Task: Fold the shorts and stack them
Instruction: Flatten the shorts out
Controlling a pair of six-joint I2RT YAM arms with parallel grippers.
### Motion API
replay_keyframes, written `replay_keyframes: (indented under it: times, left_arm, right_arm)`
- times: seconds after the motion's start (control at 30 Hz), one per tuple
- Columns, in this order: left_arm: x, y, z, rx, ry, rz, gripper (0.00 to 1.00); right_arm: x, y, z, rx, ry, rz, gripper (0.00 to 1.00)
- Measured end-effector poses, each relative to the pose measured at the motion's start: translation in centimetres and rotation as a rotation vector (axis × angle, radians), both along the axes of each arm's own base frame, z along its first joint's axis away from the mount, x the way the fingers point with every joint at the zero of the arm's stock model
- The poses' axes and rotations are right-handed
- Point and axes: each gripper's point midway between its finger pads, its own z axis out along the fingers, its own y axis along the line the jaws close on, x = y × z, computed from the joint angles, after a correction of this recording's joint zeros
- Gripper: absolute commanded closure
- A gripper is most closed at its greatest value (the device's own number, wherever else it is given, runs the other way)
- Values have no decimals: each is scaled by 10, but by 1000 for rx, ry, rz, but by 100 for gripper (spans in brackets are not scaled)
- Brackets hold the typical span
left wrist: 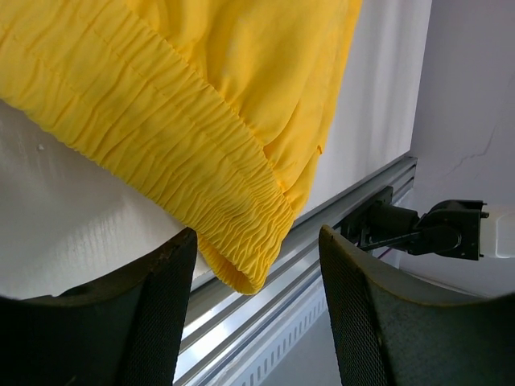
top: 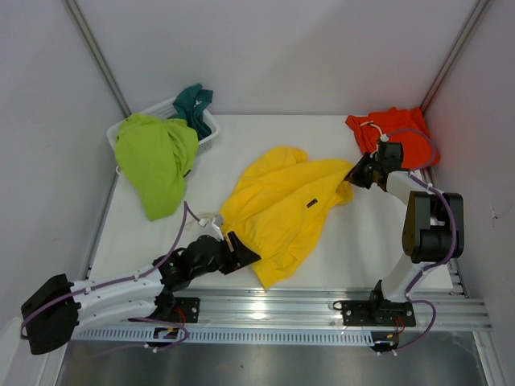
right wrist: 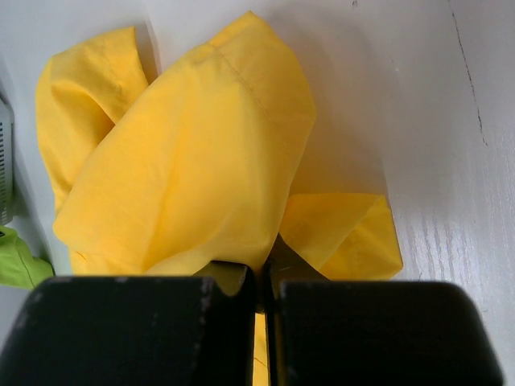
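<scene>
**Two grippers, one at each end of the yellow pair**

Four pairs of shorts are in view, one of each colour. We also count one basket and two arms.

The yellow pair [top: 282, 209] lies crumpled in the middle of the table [top: 362, 249]. Its long axis runs on a diagonal from the lower centre of the top view up toward the right.

The right gripper [top: 354, 173] sits at the upper-right end of that diagonal. In its wrist view the fingers are pressed together on a fold of yellow cloth, so we read it as clamped on the fabric.

The left gripper [top: 245, 252] is at the lower-left end. Its wrist view shows the fingers spread apart, grasping nothing. The corner of the gathered waistband [left wrist: 209, 161] hangs just above and between them.

We judge that the coming move turns on this: the waistband corner lies straight ahead of the released left gripper, closer to its left finger. This arm is the nearer one to that end.

The orange pair [top: 402, 133] is bunched in the upper-right corner of the table, just behind the right gripper. The green pair [top: 157, 161] drapes over the front of the basket [top: 211, 129] at upper left and spills onto the table. The teal pair [top: 193, 103] sits at the basket's back.

None of the four looks folded or stacked yet.
</scene>
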Motion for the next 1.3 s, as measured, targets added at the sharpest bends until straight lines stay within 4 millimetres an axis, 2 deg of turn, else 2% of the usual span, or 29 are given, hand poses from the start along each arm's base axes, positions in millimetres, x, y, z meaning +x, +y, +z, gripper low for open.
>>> replay_keyframes:
  times: [0.37, 0.47, 0.5, 0.63, 0.9, 1.3]
  left_arm:
    - [9, -3, 13, -43, -49, 26, 50]
    - [14, -2, 14, -54, -72, 50, 46]
    - [15, -2, 12, -52, -72, 55, 41]
    - [13, -4, -2, -22, -47, 55, 35]
    - [10, -5, -23, -15, -20, 64, 35]
    - [14, -10, 1, -91, -79, 76, 38]
  right_arm:
    - [2, 0, 2, 0, -13, 0, 100]
    - [3, 0, 2, 1, -16, 1, 100]
    - [3, 0, 3, 2, -16, 2, 100]
    - [3, 1, 3, 7, -18, 5, 100]
    - [3, 2, 9, 12, -32, 10, 100]
    - [4, 2, 14, 12, -45, 11, 100]
